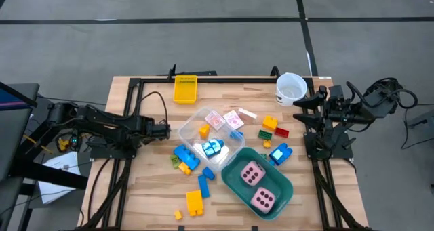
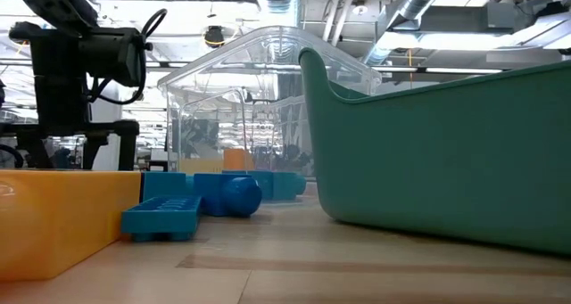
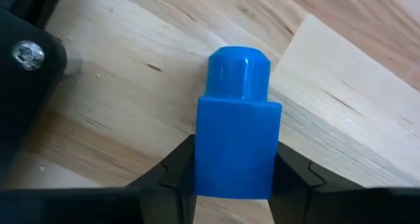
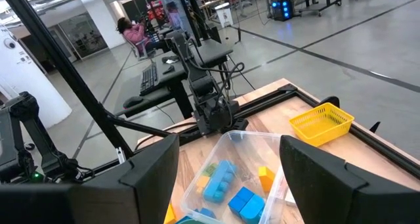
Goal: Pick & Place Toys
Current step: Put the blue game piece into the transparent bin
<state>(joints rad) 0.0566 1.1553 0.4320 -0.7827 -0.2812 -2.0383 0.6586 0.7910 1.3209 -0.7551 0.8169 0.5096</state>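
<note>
My left gripper (image 1: 165,131) is above the table, just left of a clear plastic tub (image 1: 210,137), and is shut on a blue brick (image 3: 236,138). The clear tub holds blue and yellow bricks. Pink-white cards (image 1: 224,119) lie at its far side. Two pink dice (image 1: 256,185) lie in the teal tub (image 1: 281,190). Loose bricks lie to the tub's right (image 1: 274,128) and near the front (image 1: 194,200). My right gripper (image 4: 230,184) is open and empty at the table's right edge (image 1: 298,110). My left gripper pinches the blue brick's two flat sides (image 3: 200,165) between its two fingers, at the end away from the stud. The brick's single round stud (image 3: 237,69) points forward, away from the gripper. The brick is down at the table.
A white cup (image 1: 291,89) stands at the far right and a yellow basket (image 1: 185,89) at the far edge. A black frame (image 1: 135,89) runs along the table's sides. People sit in the room beyond (image 4: 134,30).
</note>
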